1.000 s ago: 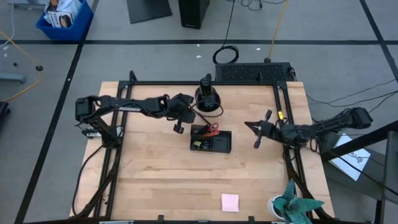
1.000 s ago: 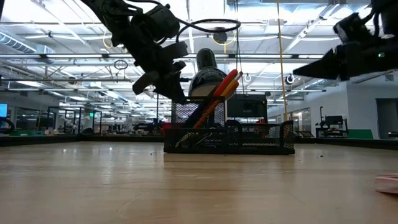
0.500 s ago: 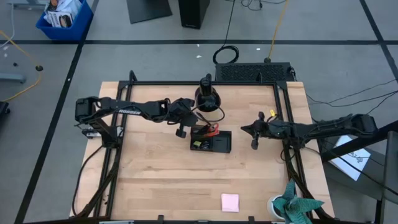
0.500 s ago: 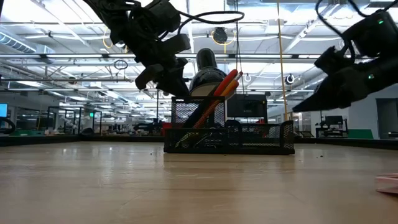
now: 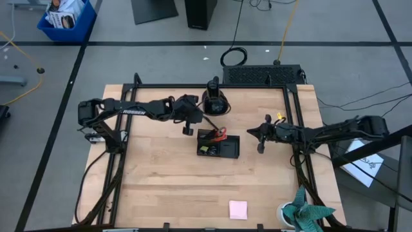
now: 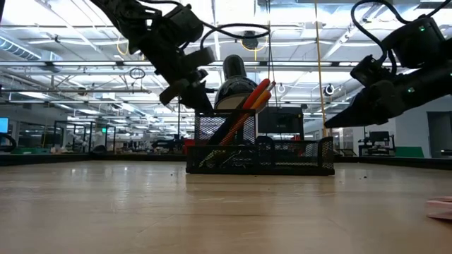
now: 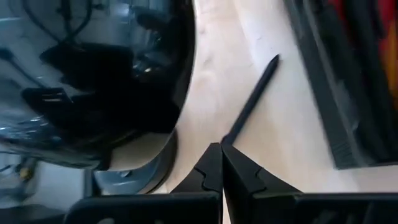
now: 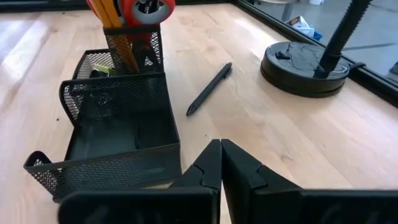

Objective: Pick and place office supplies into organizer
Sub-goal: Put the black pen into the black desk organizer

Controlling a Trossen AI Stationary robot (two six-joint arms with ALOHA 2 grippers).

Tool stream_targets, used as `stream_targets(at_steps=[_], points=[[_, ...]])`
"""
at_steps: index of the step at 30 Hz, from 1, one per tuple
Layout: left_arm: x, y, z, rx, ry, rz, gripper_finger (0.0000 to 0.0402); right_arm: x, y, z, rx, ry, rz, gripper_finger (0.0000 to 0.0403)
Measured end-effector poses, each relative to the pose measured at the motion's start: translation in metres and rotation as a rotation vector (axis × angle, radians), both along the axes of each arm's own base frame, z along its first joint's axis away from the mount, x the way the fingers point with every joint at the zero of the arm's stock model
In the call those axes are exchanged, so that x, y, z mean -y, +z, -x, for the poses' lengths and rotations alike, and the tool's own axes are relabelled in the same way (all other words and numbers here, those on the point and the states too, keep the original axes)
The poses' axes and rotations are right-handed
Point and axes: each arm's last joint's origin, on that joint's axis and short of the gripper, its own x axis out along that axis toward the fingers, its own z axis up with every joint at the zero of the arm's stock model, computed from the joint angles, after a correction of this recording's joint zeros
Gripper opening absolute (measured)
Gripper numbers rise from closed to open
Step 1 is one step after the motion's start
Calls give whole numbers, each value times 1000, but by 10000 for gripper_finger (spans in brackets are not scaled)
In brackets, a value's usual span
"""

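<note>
The organizer is a black mesh tray in the middle of the table. Its upright cup holds the red-handled scissors and orange pencils; a yellow-green piece lies in a compartment. One black pen lies flat on the wood between the organizer and a round stand, also seen as a black pen past my left fingers. My left gripper hangs shut above the table, left of the organizer. My right gripper is shut in the air, right of it. A pink sticky-note pad lies near the front edge.
A round black stand with a pole sits just beyond the organizer. A potted plant stands at the near right corner. Black frame rails run along the table's sides. Bare wood lies between the organizer and the pad.
My right gripper has come down and swung toward the organizer, tipping from level to slanting downward, still shut. My left gripper has stayed shut near the organizer's cup, swaying a little toward the near edge and back.
</note>
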Motion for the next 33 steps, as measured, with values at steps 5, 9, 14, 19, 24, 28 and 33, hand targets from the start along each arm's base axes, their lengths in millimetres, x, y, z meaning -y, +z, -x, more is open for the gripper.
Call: stream_targets(at_steps=[5,9,14,19,24,28,33], points=[[-1,-12,6,-13,0,15,0,0,-2,-3,-6,29,-4,0],[11,-31,13,-18,-3,37,0,0,-7,-5,-29,54,-44,0],[23,-44,17,28,7,55,0,1,-15,-8,-61,26,-48,0],[36,-44,14,57,-20,67,0,2,-20,-13,-58,26,-46,0],[50,-44,11,58,-42,71,0,2,-22,-24,-98,82,-45,0],[56,-44,11,59,-29,72,0,3,-25,-34,-145,93,-35,0],[63,-45,10,61,-27,94,0,2,-32,-47,-195,175,-67,0]])
